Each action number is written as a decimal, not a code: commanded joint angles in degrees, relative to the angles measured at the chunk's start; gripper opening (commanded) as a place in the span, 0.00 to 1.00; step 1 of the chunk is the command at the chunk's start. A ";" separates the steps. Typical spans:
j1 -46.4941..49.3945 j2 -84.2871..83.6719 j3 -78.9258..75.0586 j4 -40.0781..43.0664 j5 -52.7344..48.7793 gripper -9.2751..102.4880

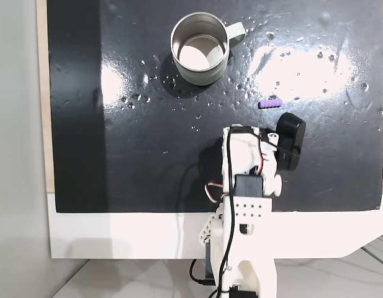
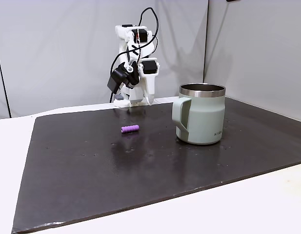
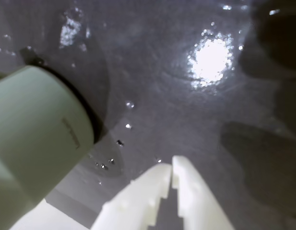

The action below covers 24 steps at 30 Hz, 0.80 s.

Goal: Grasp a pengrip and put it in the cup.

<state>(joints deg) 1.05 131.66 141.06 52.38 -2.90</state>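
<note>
White gripper (image 3: pixel 171 168) right up close in the wrist view, at the bottom edge. Two fingers (image 3: pixel 193 196) pressed together at the tips, nothing between them. Black shiny mat (image 3: pixel 176 96) under it, with a bright spot of light.

Going left to right in that wrist view: pale green cup (image 3: pixel 32 143) on the left, then the gripper in the middle, then dark shadows on the right.

From above, left to right: cup (image 1: pixel 200 48) near the top of the mat (image 1: pixel 135 155), handle poking right. Looks empty inside. Then the white arm (image 1: pixel 247 186) at the bottom, folded up. Then the purple pengrip (image 1: pixel 269 103) lying flat on the mat, just past the arm, well apart from the cup.

From the side, left to right: pengrip (image 2: pixel 130 128) lying on the mat (image 2: pixel 140 170), alone, nothing touching it. Gripper (image 2: pixel 143 101) farther back, pointing down near the mat's far edge. Cup (image 2: pixel 201 113) standing upright on the right, handle facing left.
</note>
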 commanded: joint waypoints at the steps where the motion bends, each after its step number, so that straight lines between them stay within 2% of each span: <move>1: 1.67 -6.42 -8.00 -1.58 0.35 0.08; 17: 8.17 -26.63 -22.41 -2.29 -3.34 0.10; 24: 9.40 -29.71 -26.81 -2.20 -6.24 0.15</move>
<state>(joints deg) 9.40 102.04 118.74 52.38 -7.65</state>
